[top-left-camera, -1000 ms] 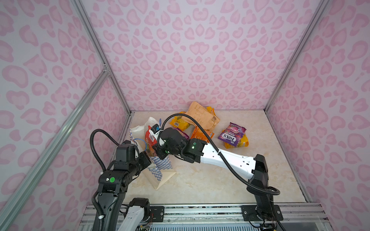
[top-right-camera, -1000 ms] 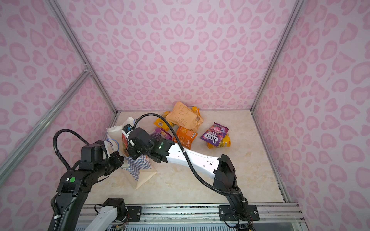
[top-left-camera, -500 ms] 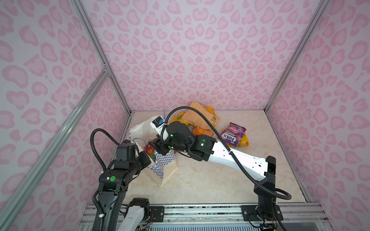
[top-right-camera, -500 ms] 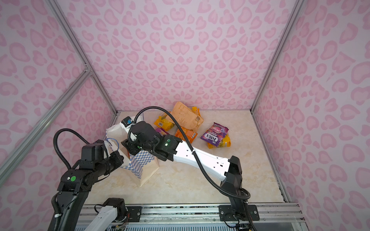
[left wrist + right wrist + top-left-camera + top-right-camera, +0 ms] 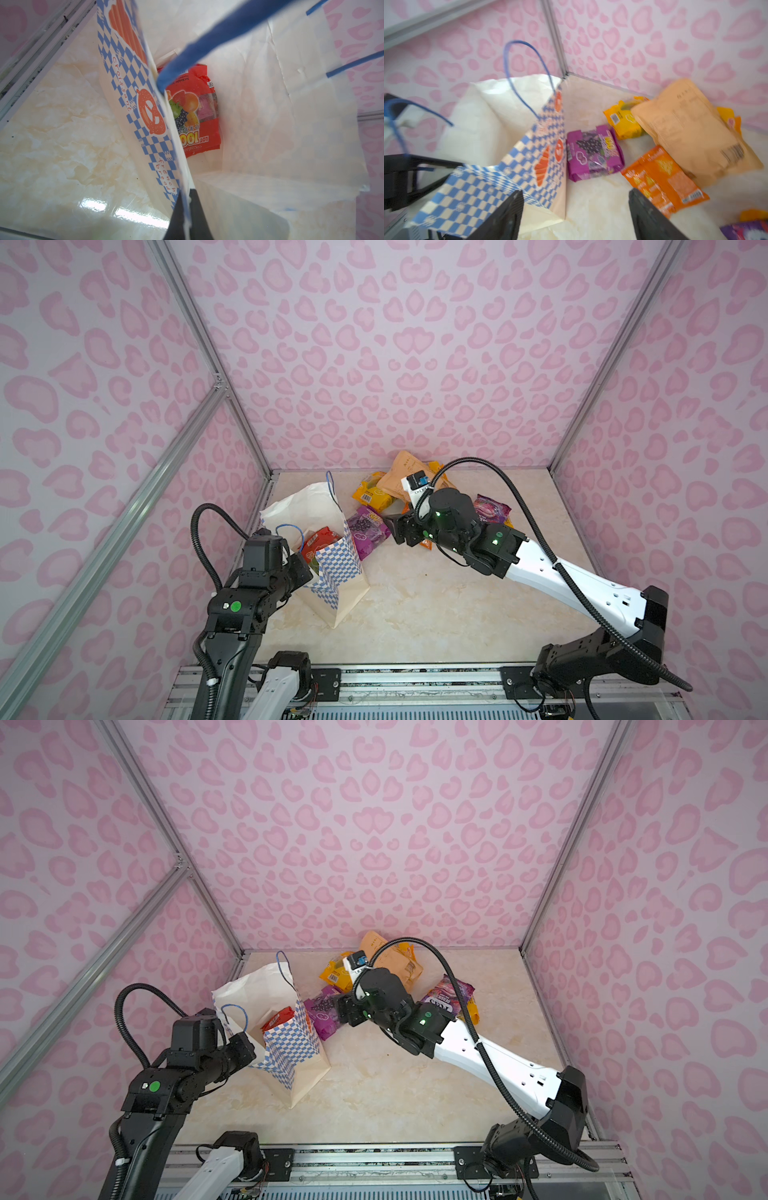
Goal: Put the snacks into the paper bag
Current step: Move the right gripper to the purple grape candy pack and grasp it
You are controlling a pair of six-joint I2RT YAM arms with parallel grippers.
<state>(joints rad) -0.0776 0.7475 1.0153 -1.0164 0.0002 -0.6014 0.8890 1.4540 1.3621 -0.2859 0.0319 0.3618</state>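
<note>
Change since earlier frames: right gripper (image 5: 395, 526) has left the mouth of the paper bag (image 5: 336, 568) and now hangs beside it, over the table (image 5: 415, 605); the red packet (image 5: 318, 541) it carried lies inside the bag.
Right gripper: jaws spread wide with nothing between them, seen most plainly in the right wrist view (image 5: 577, 212); in both top views it sits a short way right of the bag's checkered wall (image 5: 343, 1011).
Left gripper: closed tight on the bag's wall near its rim (image 5: 186, 193); in both top views it meets the bag from the near left (image 5: 249, 1048).
Paper bag: upright and open on the left of the table (image 5: 286, 1048); blue cord handle (image 5: 218, 41) crosses the opening.
Red packet, by view: only its top edge shows in a top view (image 5: 277, 1018); the left wrist view shows its fruit print, leaning on the inner wall (image 5: 197, 116); the right wrist view does not show it.
Purple grape packet: on the table, touching the bag's outer wall (image 5: 593, 153) (image 5: 368, 531).
Tan pouch: by the back wall, lying over the yellow packet (image 5: 623, 120) and the orange packet (image 5: 662, 180); partly hidden by the right arm in both top views (image 5: 401, 477).
FOX'S packet: behind the right arm (image 5: 444, 998), partly hidden by it; only a blurred corner shows in the right wrist view.
</note>
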